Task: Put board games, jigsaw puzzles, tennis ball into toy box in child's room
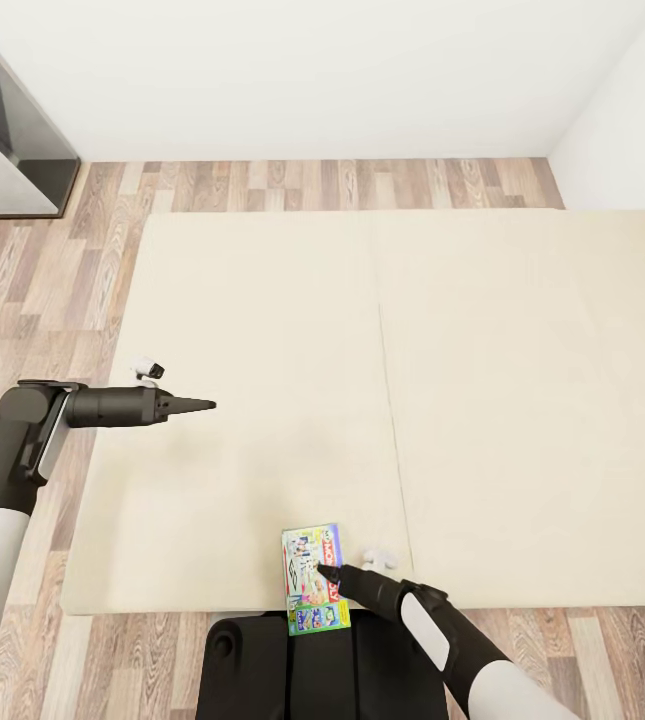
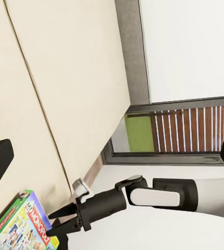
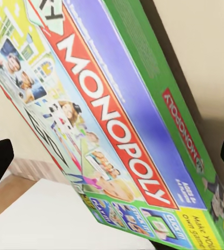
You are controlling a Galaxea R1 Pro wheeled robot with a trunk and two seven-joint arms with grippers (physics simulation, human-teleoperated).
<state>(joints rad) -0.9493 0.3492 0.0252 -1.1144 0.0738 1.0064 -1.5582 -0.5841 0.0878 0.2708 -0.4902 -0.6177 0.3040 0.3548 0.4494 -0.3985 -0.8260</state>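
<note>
At the near edge of the bed (image 1: 382,400), the board game (image 1: 314,580) lies flat, long axis running away from the robot. Right claw (image 1: 324,573) is right over it, fingers apart; left claw (image 1: 207,405), also open, hangs well apart.

board games: 1 (image 1: 315,579) | beds: 1 (image 1: 262,330) | end effectors: 2 (image 1: 202,405) (image 1: 324,573)

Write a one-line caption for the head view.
Right tool over a board game at the bed's near edge.
</note>
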